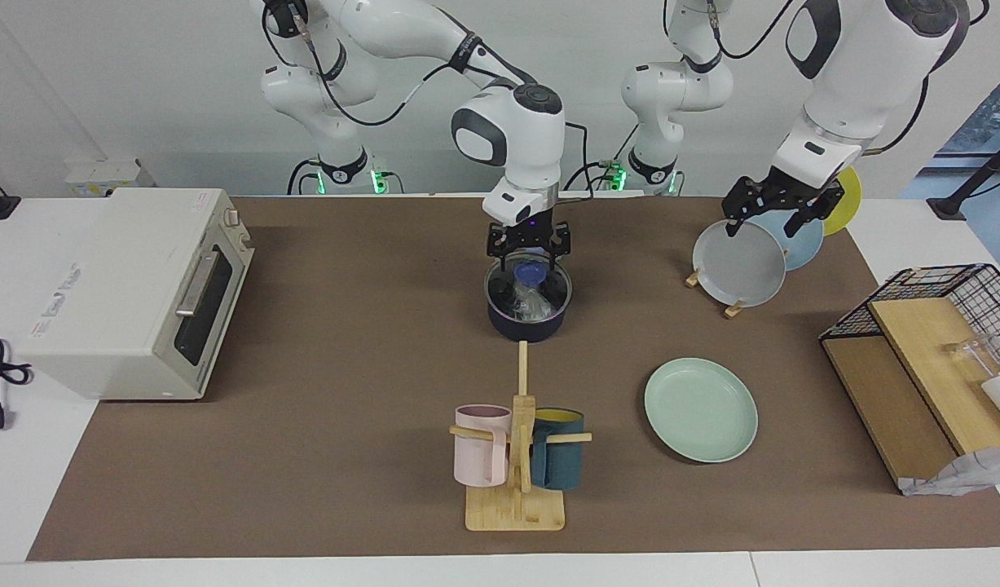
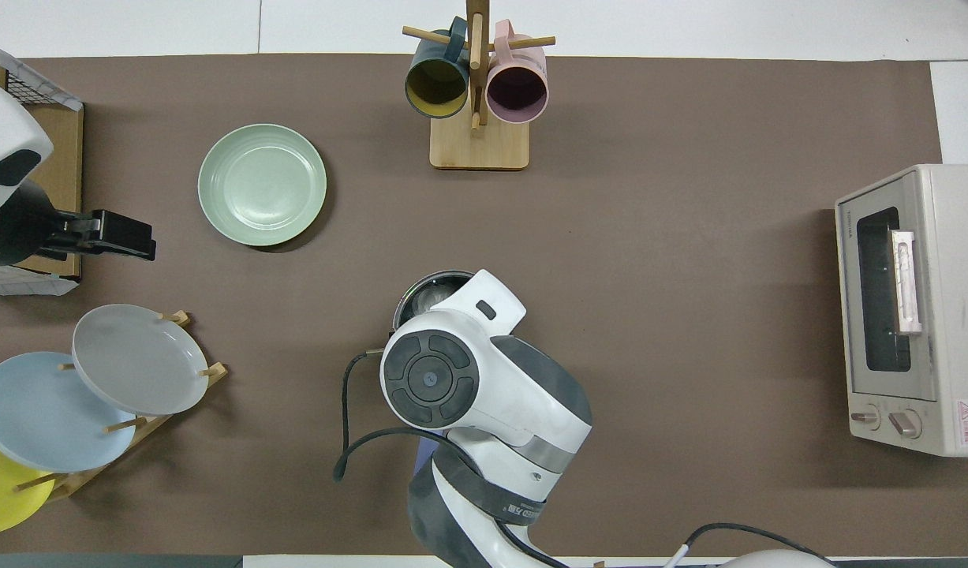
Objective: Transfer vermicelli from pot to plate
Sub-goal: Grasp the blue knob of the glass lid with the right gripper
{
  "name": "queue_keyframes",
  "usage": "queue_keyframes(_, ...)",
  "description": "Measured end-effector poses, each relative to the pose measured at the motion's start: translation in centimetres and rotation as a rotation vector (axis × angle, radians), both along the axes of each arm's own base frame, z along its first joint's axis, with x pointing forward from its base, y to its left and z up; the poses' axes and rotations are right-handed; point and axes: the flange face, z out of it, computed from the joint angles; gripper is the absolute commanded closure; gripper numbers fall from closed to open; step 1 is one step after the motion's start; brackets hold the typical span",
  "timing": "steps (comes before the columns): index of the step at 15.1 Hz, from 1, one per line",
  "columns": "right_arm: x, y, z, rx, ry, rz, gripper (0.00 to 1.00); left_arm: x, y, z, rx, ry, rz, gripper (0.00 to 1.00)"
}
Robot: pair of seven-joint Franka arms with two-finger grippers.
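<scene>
Facing view: the small round dark navy saucepan (image 1: pixel 527 306) sits mid-mat with its clear glass lid (image 1: pixel 527 287) and blue knob (image 1: pixel 530 270) in place; every location below is given relative to this pot.
Progress: barely begun, by the look of it. Nothing has reached the plate, and the lid is not yet lifted.
Vermicelli: the shiny, translucent whitish clump of thin noodles (image 1: pixel 532 305) lies inside the pot, visible through the glass.
Plate: the round pale mint-green plate with raised rim (image 1: pixel 701 409) lies bare, farther from the robots than the pot and toward the left arm's end of the table.
Remaining: lid off, noodles grasped, carried to the plate and released there.
Right gripper (image 1: pixel 528 251): poised directly over the pot, fingers spread wide on either side of the blue knob, holding nothing; whether a fingertip touches the knob cannot be told.
Left gripper (image 1: pixel 779 210): waits high up beside the wooden rack of grey, light blue and yellow plates (image 1: pixel 740 265), toward the left arm's end of the table from the pot, fingers apart and empty-handed.
Overhead view: the right arm's white wrist covers most of the pot, leaving only a sliver of its rim (image 2: pixel 432 278).
Judgement: the lid stands between the gripper and the noodles, so it looks the likely first job.
</scene>
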Motion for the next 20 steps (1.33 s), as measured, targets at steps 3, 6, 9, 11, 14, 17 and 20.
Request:
queue_keyframes(3, -0.03, 0.02, -0.10, 0.003, -0.002, 0.001, 0.10, 0.01, 0.00, 0.01, 0.000, -0.001, 0.000, 0.00)
queue_keyframes(6, -0.03, 0.07, -0.32, 0.017, -0.010, 0.004, 0.12, 0.01, 0.00, 0.01, 0.000, -0.001, 0.000, 0.00)
queue_keyframes(9, 0.09, 0.01, -0.35, 0.023, -0.014, 0.003, 0.16, 0.01, 0.00, 0.01, 0.000, -0.001, 0.000, 0.00)
queue_keyframes(11, 0.17, -0.05, -0.33, 0.025, -0.016, 0.002, 0.26, 0.01, -0.03, 0.01, 0.000, -0.002, -0.003, 0.00)
queue_keyframes(14, 0.29, -0.13, -0.30, 0.026, -0.018, 0.005, 0.37, 0.02, -0.03, 0.02, 0.000, -0.002, -0.006, 0.00)
queue_keyframes(17, 0.31, -0.10, -0.27, 0.029, -0.020, 0.005, 0.45, 0.02, -0.03, 0.02, 0.000, -0.002, -0.007, 0.00)
queue_keyframes(20, 0.32, -0.10, -0.25, 0.029, -0.022, 0.008, 0.49, 0.02, -0.03, 0.02, 0.000, -0.002, -0.007, 0.00)
